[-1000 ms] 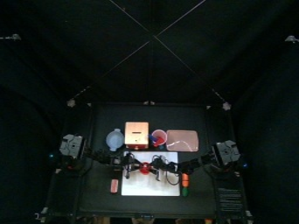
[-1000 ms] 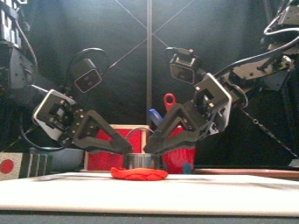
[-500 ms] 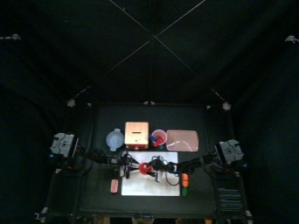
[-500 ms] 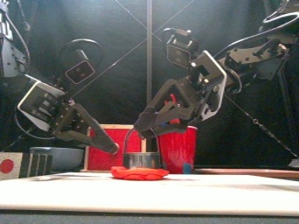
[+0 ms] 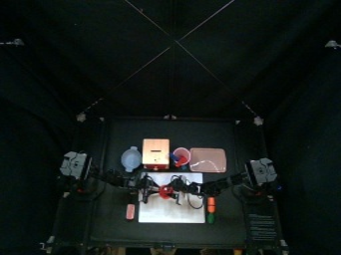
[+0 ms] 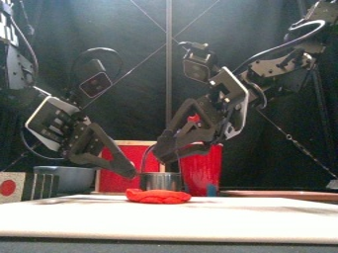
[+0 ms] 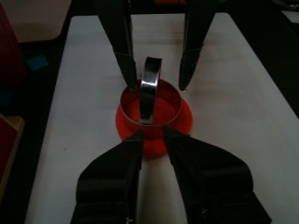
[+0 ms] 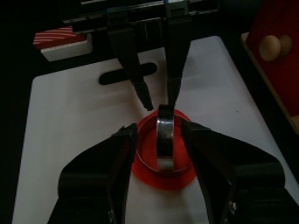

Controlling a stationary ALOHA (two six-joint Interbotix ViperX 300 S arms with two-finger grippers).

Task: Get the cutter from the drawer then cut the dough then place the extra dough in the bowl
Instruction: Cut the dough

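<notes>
Red dough [image 6: 158,197], a flat disc, lies on the white board [image 5: 180,211] toward the front of the surface. On it we note the metal cutter [image 6: 161,182], with its wire handle upright. Right gripper [image 8: 160,131]: jaws wide apart, one on each side of the handle, tips just above the cutter and holding nothing. Left gripper [image 7: 156,138]: jaws only a little apart, tips low at the dough's edge on the opposite side; we cannot tell whether they touch it. Behind the board we list, from the left arm's side across: blue-grey bowl [image 5: 130,157], wooden box [image 5: 158,151], red cup [image 6: 201,168], pink tray [image 5: 208,157].
</notes>
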